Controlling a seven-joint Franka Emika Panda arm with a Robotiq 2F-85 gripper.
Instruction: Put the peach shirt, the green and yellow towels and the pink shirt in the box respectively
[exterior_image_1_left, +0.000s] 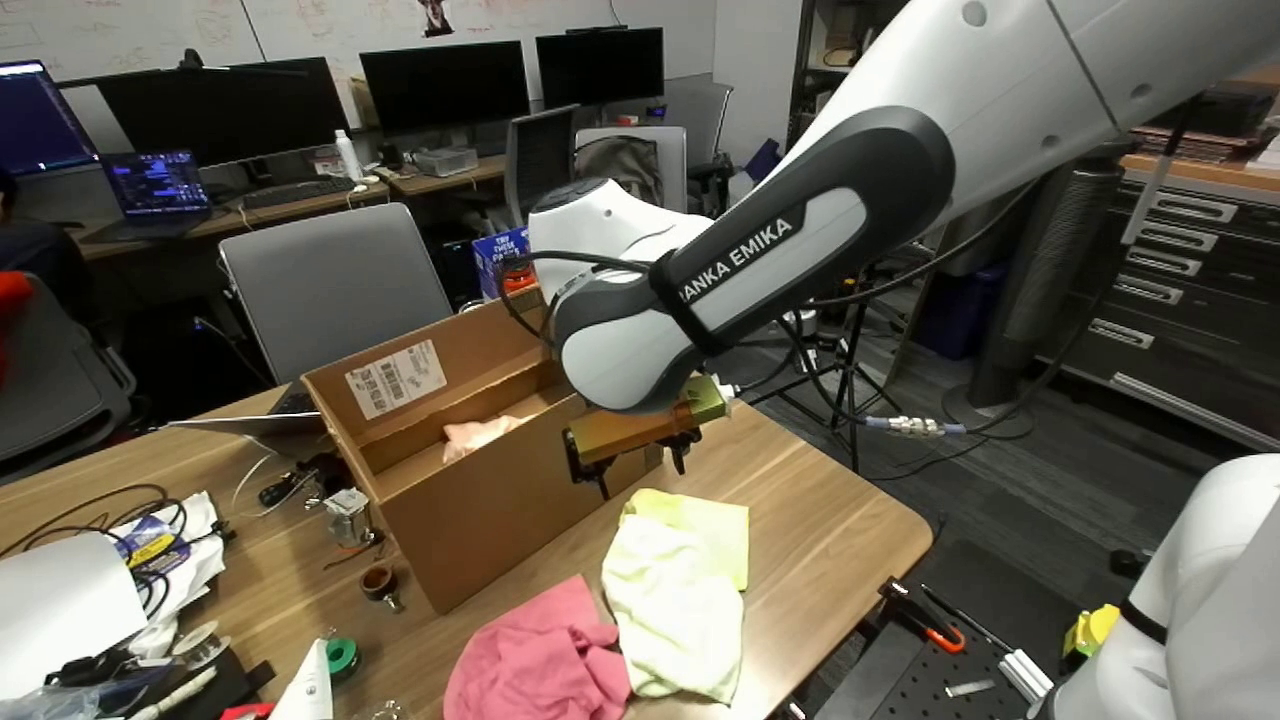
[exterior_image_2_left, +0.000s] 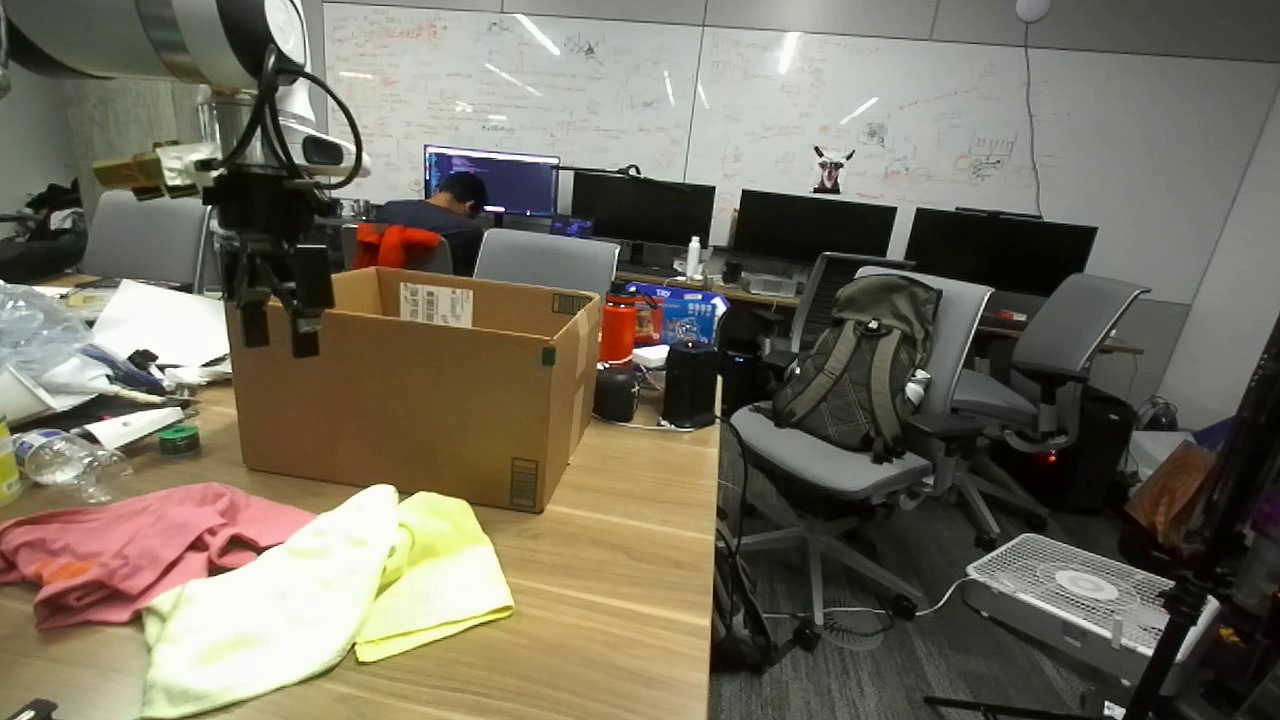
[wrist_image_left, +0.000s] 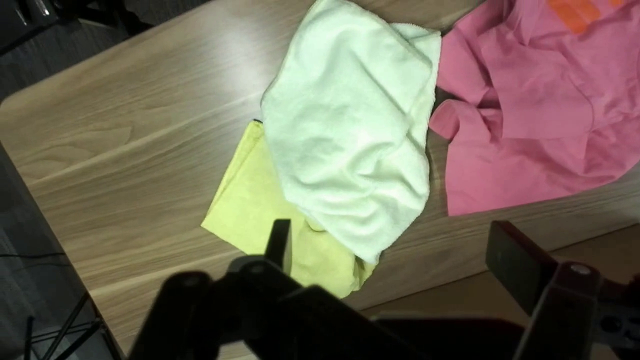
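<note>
Part of the peach shirt (exterior_image_1_left: 475, 437) shows inside the brown cardboard box (exterior_image_1_left: 490, 530), which carries a white label; the near wall hides this shirt in an exterior view of the box (exterior_image_2_left: 400, 410). In front of the box lie the pale green towel (wrist_image_left: 350, 125) and, partly beneath it, the yellow towel (wrist_image_left: 245, 210). Beside them the pink shirt (wrist_image_left: 545, 115) is crumpled on the table, an orange print visible. My gripper (wrist_image_left: 395, 250) hangs above the table by the box's near side, higher than the towels. Its fingers stand wide apart with nothing held: it is open.
Cables, a green spool (exterior_image_1_left: 342, 657), a plastic bottle (exterior_image_2_left: 70, 460) and papers clutter the table beyond the pink shirt. An orange bottle (exterior_image_2_left: 617, 328) and a black speaker-like object (exterior_image_2_left: 690, 385) stand behind the box. The rounded table corner (exterior_image_1_left: 915, 530) lies past the towels.
</note>
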